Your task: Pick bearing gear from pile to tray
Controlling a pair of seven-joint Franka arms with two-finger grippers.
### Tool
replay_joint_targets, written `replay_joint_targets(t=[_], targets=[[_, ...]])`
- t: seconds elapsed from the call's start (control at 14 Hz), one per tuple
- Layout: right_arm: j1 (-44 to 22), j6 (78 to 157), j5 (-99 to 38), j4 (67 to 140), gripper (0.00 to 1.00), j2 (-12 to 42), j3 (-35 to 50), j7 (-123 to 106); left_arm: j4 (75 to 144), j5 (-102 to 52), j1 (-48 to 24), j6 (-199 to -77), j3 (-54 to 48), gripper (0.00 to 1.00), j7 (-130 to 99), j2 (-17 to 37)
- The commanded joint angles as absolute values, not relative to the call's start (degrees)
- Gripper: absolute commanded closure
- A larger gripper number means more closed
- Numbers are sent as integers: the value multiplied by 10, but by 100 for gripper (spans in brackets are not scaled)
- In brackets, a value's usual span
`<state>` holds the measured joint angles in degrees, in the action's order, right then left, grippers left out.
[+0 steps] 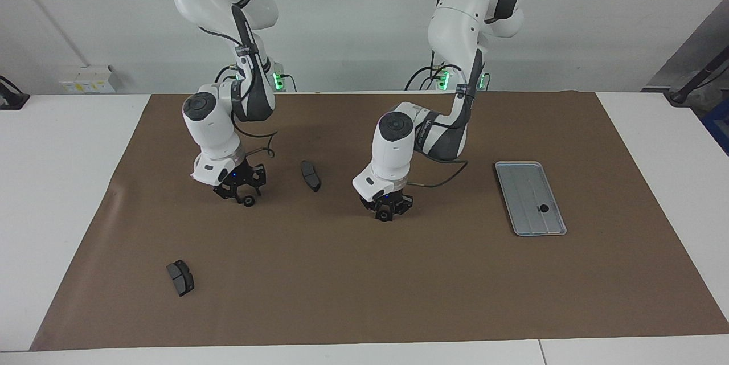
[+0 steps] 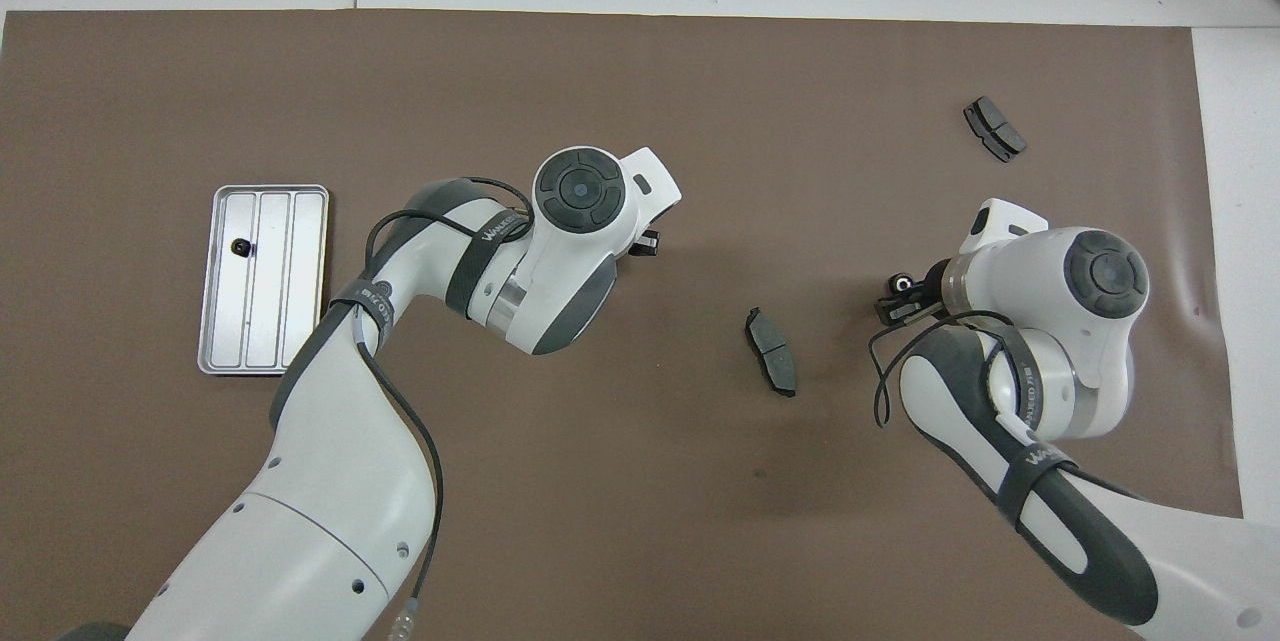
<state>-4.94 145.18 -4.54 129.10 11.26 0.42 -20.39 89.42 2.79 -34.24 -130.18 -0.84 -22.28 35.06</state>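
While I'm watching, my left end effector (image 1: 385, 214) has pinched a small black round gear (image 1: 385, 216) on the brown mat (image 1: 364, 274). Right end effector (image 1: 246, 199) is closing on another black gear (image 1: 248, 201). One gear (image 1: 544, 208) sits in the grooved silver-grey metal tray (image 1: 521, 183).

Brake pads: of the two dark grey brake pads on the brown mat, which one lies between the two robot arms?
The dark grey brake pad nearer the robots, between both arms. The other brake pad lies alone, farther from the robots.
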Motion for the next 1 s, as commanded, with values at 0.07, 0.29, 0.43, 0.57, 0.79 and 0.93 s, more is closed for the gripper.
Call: replay_joint_targets(t=[0.07, 0.29, 0.43, 0.57, 0.79, 0.93], targets=[[-48, 1466, -52, 1309, 46, 101, 0, -218, 892, 10, -296, -1286, -3, 100, -215, 344], [-49, 1480, -52, 1308, 46, 103, 0, -209, 894, 7, -241, -1233, -6, 100, -179, 316], [-49, 1482, -53, 1309, 46, 103, 1, -207, 901, -8, -193, -1209, -5, 100, -133, 295], [-49, 1484, -53, 1308, 46, 104, 1, -197, 911, -23, -137, -1180, -5, 100, -58, 270], [-49, 1491, -53, 1308, 46, 105, 1, -194, 974, -36, -56, -1179, -5, 100, 66, 221], [-49, 1492, -53, 1308, 79, 105, 1, -194, 1010, -38, -21, -1180, -4, 100, 130, 203]])
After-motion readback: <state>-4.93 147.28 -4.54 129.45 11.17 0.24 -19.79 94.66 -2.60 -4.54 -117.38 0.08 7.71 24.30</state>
